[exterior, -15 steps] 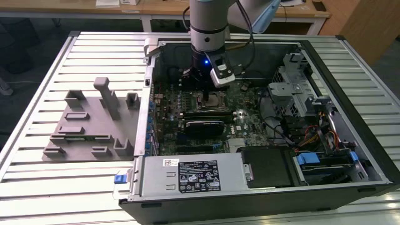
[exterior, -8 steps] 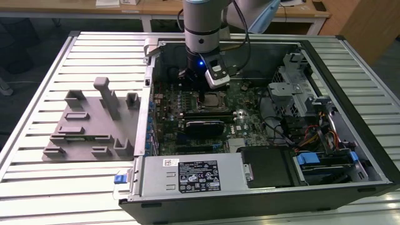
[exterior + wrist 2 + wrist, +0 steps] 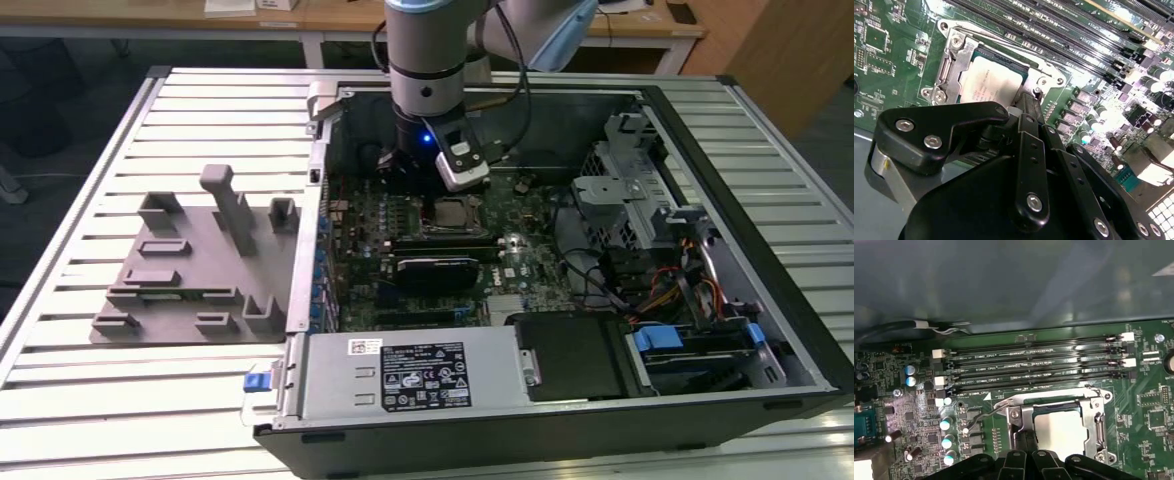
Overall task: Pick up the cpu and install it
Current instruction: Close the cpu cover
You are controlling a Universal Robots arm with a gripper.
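An open desktop computer case [image 3: 798, 345] lies on its side on a slatted metal tabletop [image 3: 80, 400], its green motherboard [image 3: 541, 268] facing up. The arm reaches down into the case, and the gripper [image 3: 1023, 434] sits low over the cpu socket [image 3: 1098, 426]. In both wrist views its two black fingers [image 3: 1028, 107] are pressed together with nothing between them, and their tips are at the edge of the socket's metal frame, just beside the cpu [image 3: 1060, 428]. The cpu [image 3: 995, 82] lies flat inside the socket [image 3: 952, 64], pale silver top up, framed by the metal bracket on all sides that show. A thin wire lever [image 3: 985, 415] angles out from the socket's corner. Four long black memory slots [image 3: 1034, 365] run parallel just beyond the socket. In the exterior view a grey plastic holder block [image 3: 187, 275] stands on the tabletop outside the case, to the exterior view's left, well apart from the gripper
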